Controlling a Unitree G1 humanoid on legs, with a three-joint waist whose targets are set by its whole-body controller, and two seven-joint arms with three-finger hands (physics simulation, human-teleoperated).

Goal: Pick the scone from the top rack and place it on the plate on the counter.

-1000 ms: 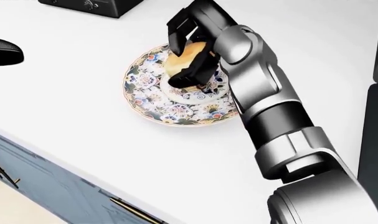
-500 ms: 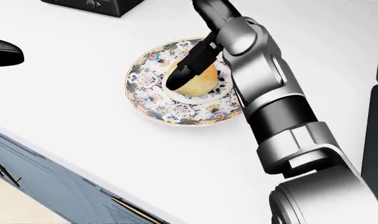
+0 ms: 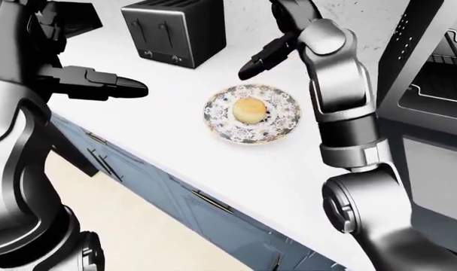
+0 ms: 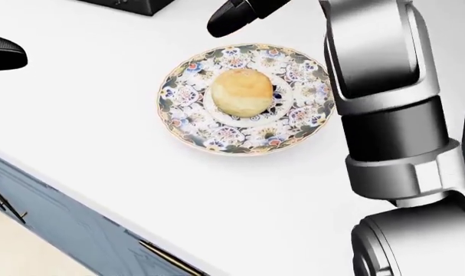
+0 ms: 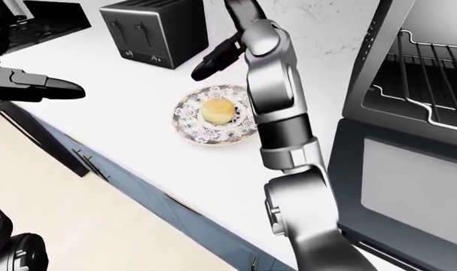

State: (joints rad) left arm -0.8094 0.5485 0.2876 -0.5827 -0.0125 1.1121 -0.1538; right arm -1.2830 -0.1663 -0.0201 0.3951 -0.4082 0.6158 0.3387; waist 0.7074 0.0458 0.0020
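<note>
In the left-eye view the scone (image 3: 249,109) lies in the middle of the patterned plate (image 3: 287,125) on the white counter (image 3: 168,141), while the right hand (image 3: 277,42) hangs above it with its fingers spread wide and empty, and the left hand (image 3: 93,84) is held out, open, over the counter's left edge near the black toaster (image 3: 174,31). The head view shows the scone centred on the plate with one dark right fingertip (image 4: 226,22) apart from the rim at the top. In the right-eye view an open oven (image 5: 416,130) with wire racks stands to the right of the plate.

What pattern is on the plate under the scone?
The plate bears a dense multicoloured floral pattern on white; head view shows it best.
</note>
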